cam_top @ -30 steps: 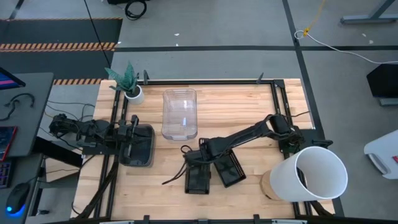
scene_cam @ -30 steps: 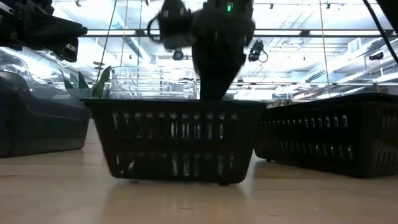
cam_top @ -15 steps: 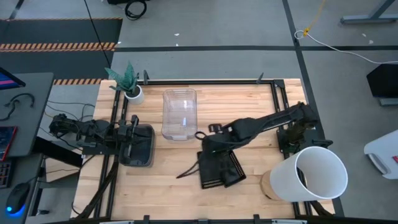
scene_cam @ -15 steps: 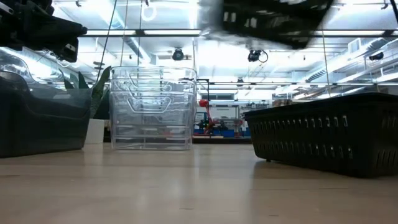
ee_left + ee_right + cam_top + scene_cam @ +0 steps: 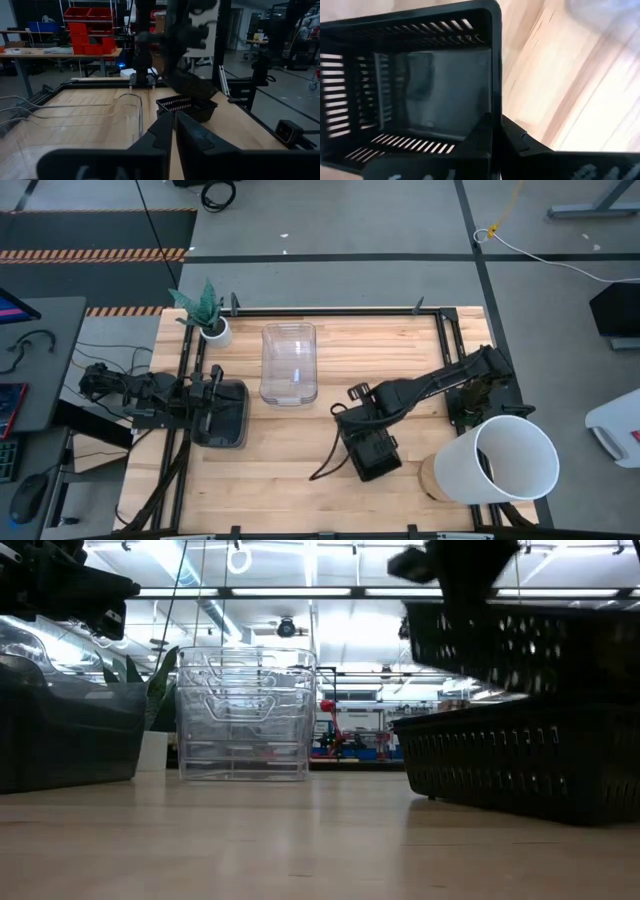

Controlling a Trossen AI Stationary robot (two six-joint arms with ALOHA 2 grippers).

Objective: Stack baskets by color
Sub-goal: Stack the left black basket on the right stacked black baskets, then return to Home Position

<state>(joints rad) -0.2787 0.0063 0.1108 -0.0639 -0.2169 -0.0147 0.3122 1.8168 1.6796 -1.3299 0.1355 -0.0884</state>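
Two black mesh baskets are in play. One rests on the table at the right. The other hangs tilted just above it, with my right gripper shut on it. A stack of clear bins stands at the table's far middle. A stack of smoky grey trays sits at the left, and my left gripper waits shut and level above it. My right gripper holds the lifted black basket by the rim of one end wall, with one finger inside the basket and the other outside. The fingers point down from above. The basket is lifted clear, tilted, its free end over the resting black basket.
A big white bucket stands at the near right corner, close to the black baskets. A small white plant pot stands at the far left. A dark cable trails from the right arm onto bare wood near the table's middle.
My right gripper has risen and gone toward the table's right edge while rolling at the wrist. It stayed shut on the black basket, which has come off the table, turned about, and now hangs tilted over the other black basket.
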